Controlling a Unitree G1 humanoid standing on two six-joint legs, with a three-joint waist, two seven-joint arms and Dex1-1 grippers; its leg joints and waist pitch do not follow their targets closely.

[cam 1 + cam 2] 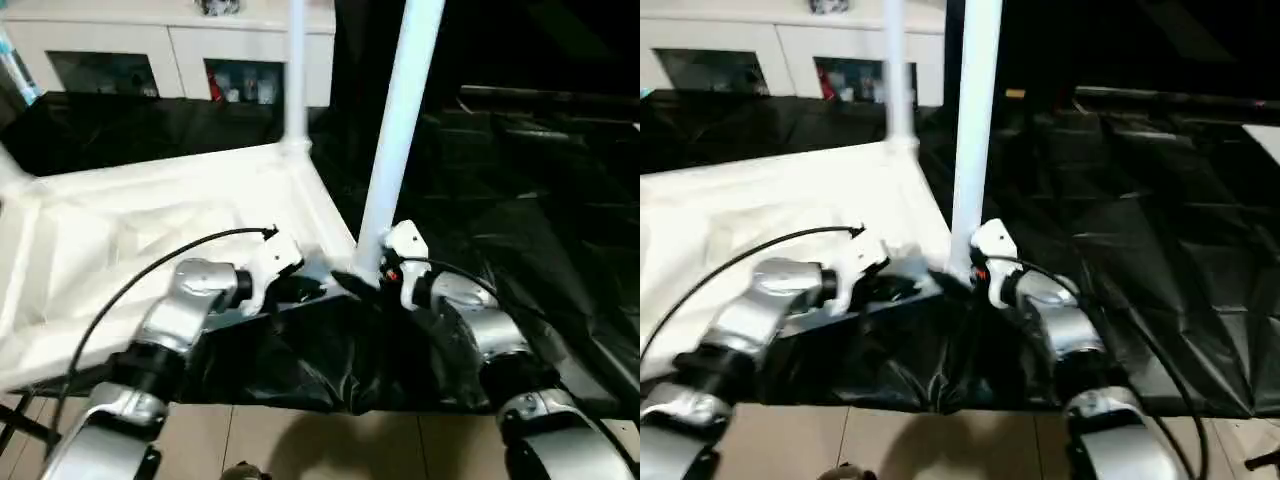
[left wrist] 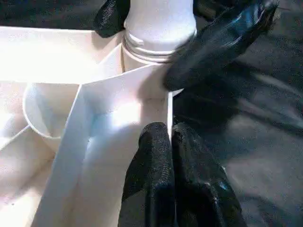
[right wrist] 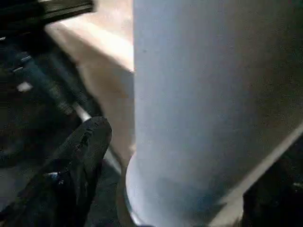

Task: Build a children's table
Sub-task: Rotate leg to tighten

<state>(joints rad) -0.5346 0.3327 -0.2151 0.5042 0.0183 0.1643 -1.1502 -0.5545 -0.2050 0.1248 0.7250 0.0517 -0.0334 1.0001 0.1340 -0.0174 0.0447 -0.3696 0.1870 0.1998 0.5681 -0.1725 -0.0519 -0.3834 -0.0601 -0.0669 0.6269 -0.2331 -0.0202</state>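
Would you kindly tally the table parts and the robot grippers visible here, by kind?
Table tops: 1, upside down
Upright legs in corner sockets: 2, near leg and far leg
Grippers: 2, left gripper shut on the rim, right gripper around the near leg's base
Total: 5

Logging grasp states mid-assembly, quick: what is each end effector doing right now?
Left end effector: shut on the tabletop rim.
Right end effector: shut on the near table leg, at its base.
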